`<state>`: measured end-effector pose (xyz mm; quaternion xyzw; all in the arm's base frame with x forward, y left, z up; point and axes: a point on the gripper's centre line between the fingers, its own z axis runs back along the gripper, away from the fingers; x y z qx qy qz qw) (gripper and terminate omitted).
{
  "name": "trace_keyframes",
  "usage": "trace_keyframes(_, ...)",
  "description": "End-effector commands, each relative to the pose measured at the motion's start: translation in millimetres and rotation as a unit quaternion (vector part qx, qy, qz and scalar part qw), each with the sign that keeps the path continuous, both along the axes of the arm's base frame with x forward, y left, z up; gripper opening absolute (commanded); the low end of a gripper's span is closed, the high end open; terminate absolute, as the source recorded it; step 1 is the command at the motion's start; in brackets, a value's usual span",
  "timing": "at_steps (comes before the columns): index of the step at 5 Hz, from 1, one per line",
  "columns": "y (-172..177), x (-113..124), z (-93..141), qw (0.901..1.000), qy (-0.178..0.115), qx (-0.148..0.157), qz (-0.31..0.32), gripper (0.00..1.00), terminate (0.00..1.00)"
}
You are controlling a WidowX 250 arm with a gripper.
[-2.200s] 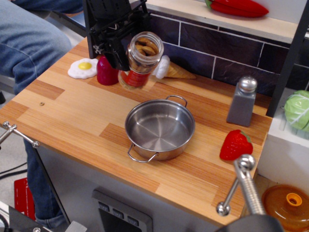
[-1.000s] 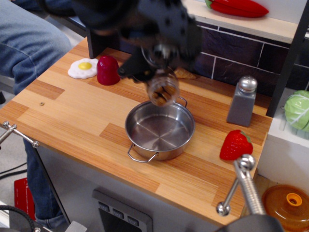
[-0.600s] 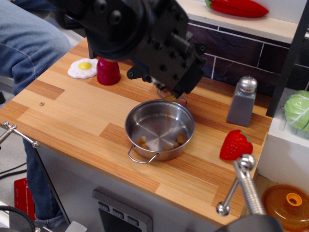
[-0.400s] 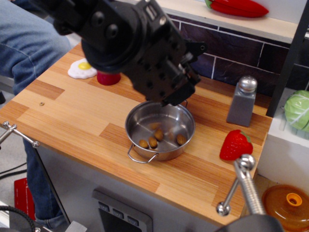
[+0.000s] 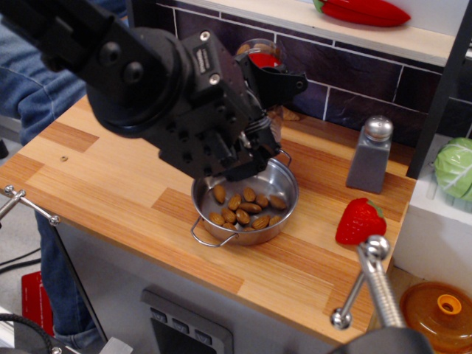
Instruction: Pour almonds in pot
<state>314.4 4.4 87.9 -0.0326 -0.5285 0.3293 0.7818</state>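
Observation:
The pot (image 5: 288, 193) is a shiny steel pan with wire loop handles at the middle of the wooden counter. Several brown almonds (image 5: 244, 207) lie loose on its bottom. My gripper (image 5: 270, 72) is at the end of the big black arm, just behind and above the pot's far rim. It is shut on the clear jar (image 5: 260, 53) with the red label, which is tipped mouth down and shows a few almonds inside. The arm hides the pot's left and far rim.
A grey metal-topped shaker (image 5: 371, 155) stands right of the pot, with a red strawberry (image 5: 360, 220) in front of it. A cabbage (image 5: 455, 168) sits at the far right, a red pepper (image 5: 365, 10) on the back shelf. A metal clamp (image 5: 372, 280) rises at the front right.
The jar swung over the pot, tipped mouth down and let almonds fall in. Now the pot holds many more almonds and the jar is still tipped mouth down at its far rim.

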Motion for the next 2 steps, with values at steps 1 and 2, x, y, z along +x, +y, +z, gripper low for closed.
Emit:
trace_keyframes(1,4.5,7.5,17.9,0.9964,0.068,-0.044,0.023,0.0,0.0)
trace_keyframes(2,4.2,5.2,19.2,0.9971,0.063,-0.037,0.019,0.0,1.0)
